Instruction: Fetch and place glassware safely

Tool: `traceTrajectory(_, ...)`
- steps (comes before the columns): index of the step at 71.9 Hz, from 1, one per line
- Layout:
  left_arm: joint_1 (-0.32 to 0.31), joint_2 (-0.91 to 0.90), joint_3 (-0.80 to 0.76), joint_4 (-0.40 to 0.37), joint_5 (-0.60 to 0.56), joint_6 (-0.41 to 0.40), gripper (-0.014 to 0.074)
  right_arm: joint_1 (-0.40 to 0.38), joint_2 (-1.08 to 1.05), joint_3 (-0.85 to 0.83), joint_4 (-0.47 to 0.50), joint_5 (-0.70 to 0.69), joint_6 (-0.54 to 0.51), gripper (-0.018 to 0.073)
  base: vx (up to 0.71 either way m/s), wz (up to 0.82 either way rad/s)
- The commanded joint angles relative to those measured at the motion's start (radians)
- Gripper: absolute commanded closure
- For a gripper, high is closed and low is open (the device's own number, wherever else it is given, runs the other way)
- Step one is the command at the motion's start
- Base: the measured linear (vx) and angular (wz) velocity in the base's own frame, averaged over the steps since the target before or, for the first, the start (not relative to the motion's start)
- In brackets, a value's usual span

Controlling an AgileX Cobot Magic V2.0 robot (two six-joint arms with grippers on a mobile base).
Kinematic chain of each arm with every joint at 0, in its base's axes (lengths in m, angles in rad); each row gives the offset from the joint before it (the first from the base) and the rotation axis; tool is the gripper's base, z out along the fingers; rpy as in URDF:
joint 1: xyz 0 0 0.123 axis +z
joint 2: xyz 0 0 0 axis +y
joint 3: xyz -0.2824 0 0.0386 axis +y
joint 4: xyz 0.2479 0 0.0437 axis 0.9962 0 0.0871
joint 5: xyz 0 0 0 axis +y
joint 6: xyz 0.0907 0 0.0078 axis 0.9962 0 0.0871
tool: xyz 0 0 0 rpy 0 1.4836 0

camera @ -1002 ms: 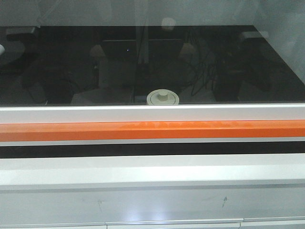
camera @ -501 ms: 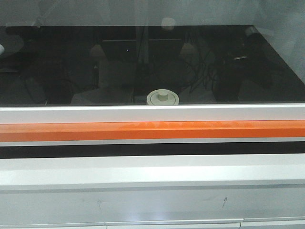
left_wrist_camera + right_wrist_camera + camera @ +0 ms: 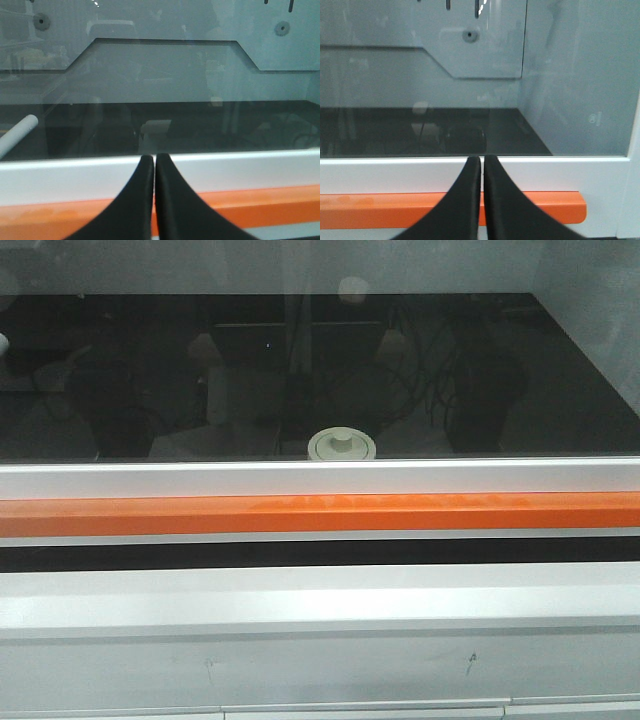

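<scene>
Gone from the dark reflections is the pale shape that sat near the upper right corner of the front view a second ago. The jar [image 3: 342,446] has not shifted.

It stands on the black worktop [image 3: 560,390] inside the cabinet, at the front edge near the middle, just behind the white frame rail [image 3: 320,478]. Only its cream-white lid [image 3: 325,447] and central knob show. The rail hides the glass body. Below the rail runs an orange strip [image 3: 320,512].

My left gripper [image 3: 154,165] has its two black fingers pressed together with nothing between them. It points at the white rail and the glass pane [image 3: 160,75] above it. A white tube [image 3: 17,134] lies at the left edge of that view, behind the glass.

My right gripper [image 3: 482,164] is likewise clenched on nothing, its fingertips meeting in front of the same rail, toward the right end of the orange strip. I cannot make out the jar in either wrist view. Both grippers are well apart from it, on the near side of the glass.
</scene>
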Motion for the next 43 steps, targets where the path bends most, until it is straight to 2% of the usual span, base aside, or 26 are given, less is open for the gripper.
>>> traceTrajectory(1,-0.006,0.038,-0.042,0.001,-0.139,0.009,0.0603,0.001,0.097,-0.063,0.039,-0.048,0.002,0.0567,0.00,0.00)
traceTrajectory(21,-0.036,0.038,-0.042,0.000,-0.277,0.026,0.0603,0.001,0.172,-0.061,0.069,-0.137,0.004,0.0567,0.00,0.00)
traceTrajectory(33,-0.037,0.038,-0.042,0.000,-0.271,0.026,0.0603,0.001,0.172,-0.061,0.089,-0.224,0.016,0.0566,0.00,0.00)
traceTrajectory(43,-0.037,0.070,-0.042,0.000,-0.233,0.033,0.0603,0.003,0.198,-0.061,0.103,-0.218,0.019,0.0563,0.00,0.00)
